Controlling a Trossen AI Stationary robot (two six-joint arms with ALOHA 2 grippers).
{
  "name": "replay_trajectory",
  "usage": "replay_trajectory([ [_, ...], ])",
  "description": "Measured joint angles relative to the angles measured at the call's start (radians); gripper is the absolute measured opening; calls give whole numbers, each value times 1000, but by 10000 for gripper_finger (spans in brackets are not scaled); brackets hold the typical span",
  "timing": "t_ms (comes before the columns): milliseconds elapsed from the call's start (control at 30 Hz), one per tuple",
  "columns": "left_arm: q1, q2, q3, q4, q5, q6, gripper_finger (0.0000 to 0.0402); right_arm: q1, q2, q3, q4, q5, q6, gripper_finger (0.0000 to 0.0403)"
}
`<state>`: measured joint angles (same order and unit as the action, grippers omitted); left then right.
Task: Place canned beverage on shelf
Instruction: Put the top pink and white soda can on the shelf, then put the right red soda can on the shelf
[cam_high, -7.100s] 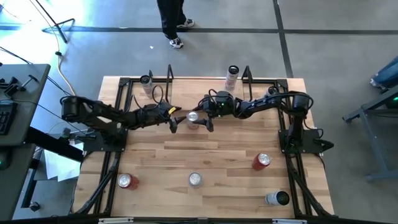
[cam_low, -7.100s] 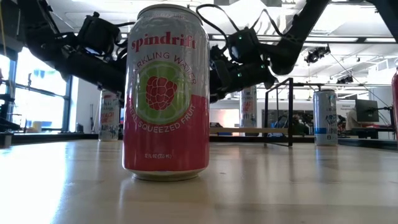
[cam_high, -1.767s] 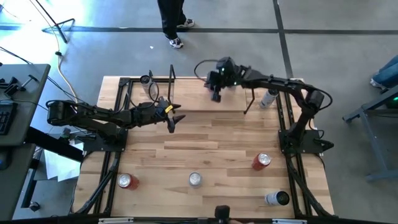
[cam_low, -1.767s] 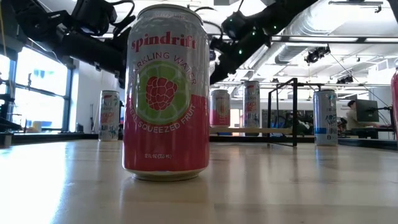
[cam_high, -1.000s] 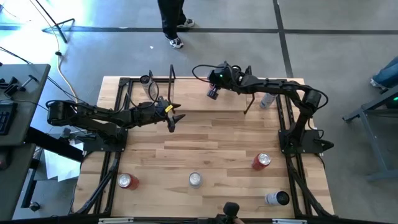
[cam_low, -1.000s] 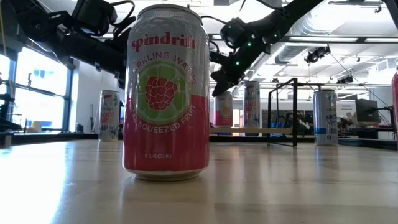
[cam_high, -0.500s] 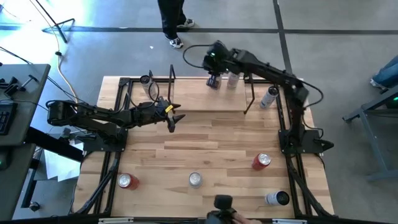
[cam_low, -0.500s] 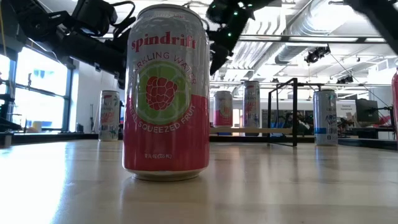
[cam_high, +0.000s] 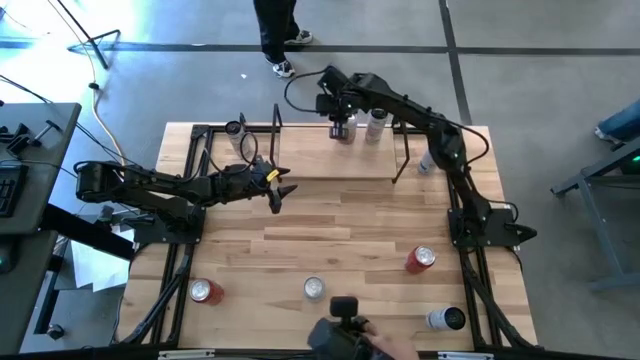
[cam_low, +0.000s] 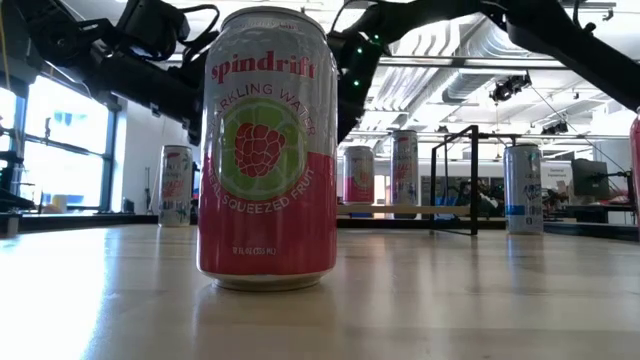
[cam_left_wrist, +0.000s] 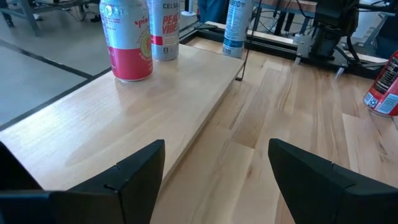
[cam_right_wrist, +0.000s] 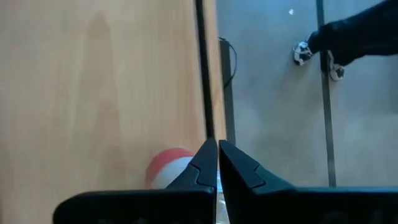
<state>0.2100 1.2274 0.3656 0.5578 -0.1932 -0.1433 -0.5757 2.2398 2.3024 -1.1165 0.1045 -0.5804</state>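
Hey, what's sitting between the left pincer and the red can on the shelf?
Nothing: in the left wrist view only bare shelf board lies between the open left pincer and the red can; a white can stands just behind it.

Bright, even daylight from above in the high view, with a strong blue-white glare on the floor at upper left. Soft, short shadows under the arms on the table (cam_high: 330, 230). In the low view, sharp focus on the near can (cam_low: 267, 150), slightly soft room behind, bright window glare at left. Close to the lens and blurred, the dark fingers (cam_left_wrist: 140, 171) in the left wrist view.
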Motion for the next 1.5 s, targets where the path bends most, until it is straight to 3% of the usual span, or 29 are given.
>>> replay_trajectory([
  [1133, 0, 0, 0, 0, 0, -2, 278, -51, -35, 0, -23, 41, 49, 0],
  [1233, 0, 0, 0, 0, 0, -1, 278, -47, -80, 0, -20, -15, 50, 0],
  [1333, 0, 0, 0, 0, 0, 4, 278, -51, -118, -8, 6, -155, 84, 0],
  [1400, 0, 0, 0, -1, 3, 5, 278, -45, -144, -58, 57, -214, 94, 0],
  [1500, -7, 0, 0, -6, 7, 1, 278, -18, -190, -209, 166, -217, 102, 0],
])
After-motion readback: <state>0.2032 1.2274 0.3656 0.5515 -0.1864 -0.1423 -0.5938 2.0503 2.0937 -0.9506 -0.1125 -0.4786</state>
